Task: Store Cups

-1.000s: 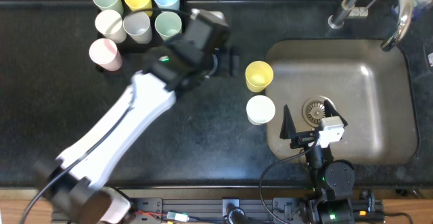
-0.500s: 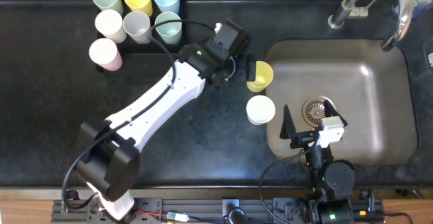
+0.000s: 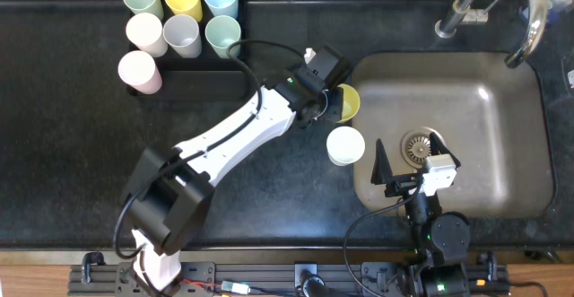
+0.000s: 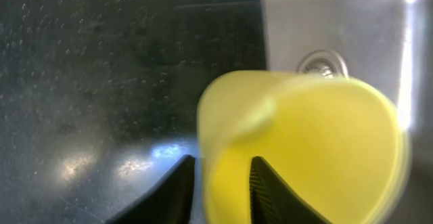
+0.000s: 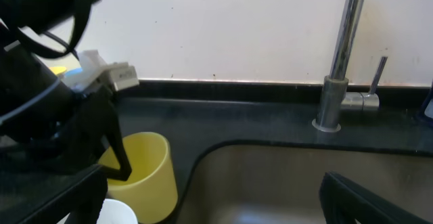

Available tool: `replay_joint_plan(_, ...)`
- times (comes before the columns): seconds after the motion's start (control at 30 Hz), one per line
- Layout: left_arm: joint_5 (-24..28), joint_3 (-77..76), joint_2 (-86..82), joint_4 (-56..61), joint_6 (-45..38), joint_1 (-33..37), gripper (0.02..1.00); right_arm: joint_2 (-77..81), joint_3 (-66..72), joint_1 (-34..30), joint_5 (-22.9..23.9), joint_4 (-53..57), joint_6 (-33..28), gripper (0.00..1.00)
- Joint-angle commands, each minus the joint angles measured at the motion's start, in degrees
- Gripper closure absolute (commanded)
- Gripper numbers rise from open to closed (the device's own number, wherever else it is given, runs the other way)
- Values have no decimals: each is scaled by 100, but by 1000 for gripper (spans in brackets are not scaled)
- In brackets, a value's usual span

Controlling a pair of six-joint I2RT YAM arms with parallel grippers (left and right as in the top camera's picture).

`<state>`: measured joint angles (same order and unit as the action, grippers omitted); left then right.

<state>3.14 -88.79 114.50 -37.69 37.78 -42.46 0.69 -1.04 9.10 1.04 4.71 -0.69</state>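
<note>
Straddling yellow cup wall beside sink, your left hand: narrow gap, not clamped. Your right hand: wide, over sink.

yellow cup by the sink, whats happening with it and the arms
The left gripper is at the yellow cup, which stands on the dark counter beside the sink. It is open and straddles the cup's rim, one finger inside and one outside, not yet closed on it. A white cup stands next to it, and seven other cups are grouped at the back left of the counter. The right gripper hangs open over the sink, holding nothing.
</note>
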Motion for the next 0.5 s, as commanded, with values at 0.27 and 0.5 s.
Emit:
replay_joint_plan(0.27, -428, -96, -129, 15, -20, -31, 985, -44, 76, 31, 28, -31, -15, 3)
replay_joint_plan(0.5, -2223, -90, -1779, -321, 358, 164, 985, -44, 76, 31, 28, -31, -15, 3)
